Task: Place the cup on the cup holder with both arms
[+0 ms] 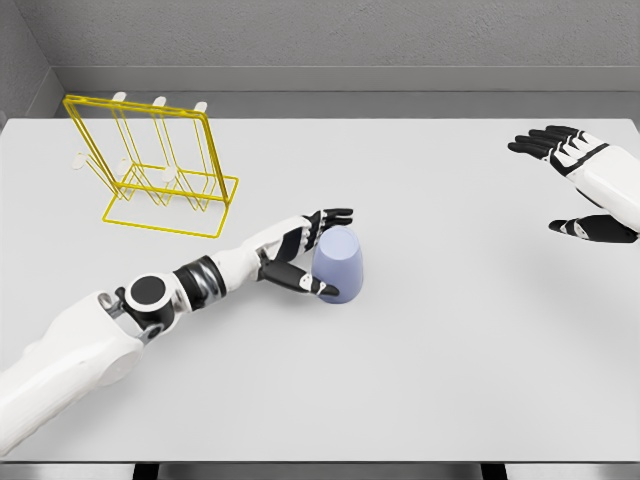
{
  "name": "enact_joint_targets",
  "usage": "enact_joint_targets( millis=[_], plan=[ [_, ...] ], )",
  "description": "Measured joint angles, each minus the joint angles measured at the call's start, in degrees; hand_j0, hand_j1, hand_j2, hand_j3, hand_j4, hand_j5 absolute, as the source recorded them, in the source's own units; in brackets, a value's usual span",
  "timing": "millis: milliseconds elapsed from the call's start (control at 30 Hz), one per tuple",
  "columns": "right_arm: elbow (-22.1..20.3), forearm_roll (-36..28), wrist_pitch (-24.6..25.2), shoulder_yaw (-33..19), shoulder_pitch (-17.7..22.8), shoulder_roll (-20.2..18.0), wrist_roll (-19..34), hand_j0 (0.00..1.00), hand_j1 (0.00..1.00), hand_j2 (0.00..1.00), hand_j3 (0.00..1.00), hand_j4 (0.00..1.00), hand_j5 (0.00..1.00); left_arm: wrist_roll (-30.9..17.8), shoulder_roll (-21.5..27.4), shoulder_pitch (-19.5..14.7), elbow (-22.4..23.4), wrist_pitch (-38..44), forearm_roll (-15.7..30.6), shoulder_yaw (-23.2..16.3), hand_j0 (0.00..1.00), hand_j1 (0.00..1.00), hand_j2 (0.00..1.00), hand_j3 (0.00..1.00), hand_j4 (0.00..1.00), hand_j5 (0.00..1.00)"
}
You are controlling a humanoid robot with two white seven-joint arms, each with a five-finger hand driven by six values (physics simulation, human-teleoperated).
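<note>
Grey table (pixel 420 380): left hand (pixel 305 258) cupped mid-table cup (pixel 337 264) for lifting; rack (pixel 160 165) far-left corner; right hand (pixel 585 185) spread wide, right edge.

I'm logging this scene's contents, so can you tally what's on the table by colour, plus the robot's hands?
Lavender: 1, the cup, upside down on the white table
Yellow: 1, the wire cup holder at the far left
Hands: 2, the left hand around the cup, the right hand open at the far right
Total: 4
</note>
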Motion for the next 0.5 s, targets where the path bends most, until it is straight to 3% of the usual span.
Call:
enact_joint_targets(
  millis=[33,67,267,500],
  plan=[
    [0.0,0.0,0.0,0.0,0.0,0.0,0.0,1.0,1.0,1.0,1.0,1.0,1.0,0.01,-0.02,0.09,0.01,0.05,0.04,0.0,0.85,0.85,0.85,0.85,0.85,0.85],
    [0.0,0.0,0.0,0.0,0.0,0.01,0.0,1.0,1.0,1.0,1.0,1.0,1.0,0.02,-0.04,0.09,0.01,0.06,0.12,-0.01,0.75,0.75,0.75,0.75,0.75,0.75],
    [0.0,0.0,0.0,0.0,0.0,0.01,0.0,1.0,1.0,1.0,1.0,1.0,1.0,0.05,-0.05,0.09,-0.3,-0.19,0.32,-0.01,0.58,0.58,0.58,0.58,0.58,0.58],
    [0.0,0.0,0.0,0.0,0.0,0.01,0.0,1.0,1.0,1.0,1.0,1.0,1.0,0.05,0.05,0.09,-0.81,-0.46,0.57,0.2,0.58,0.58,0.58,0.58,0.58,0.58]
  ],
)
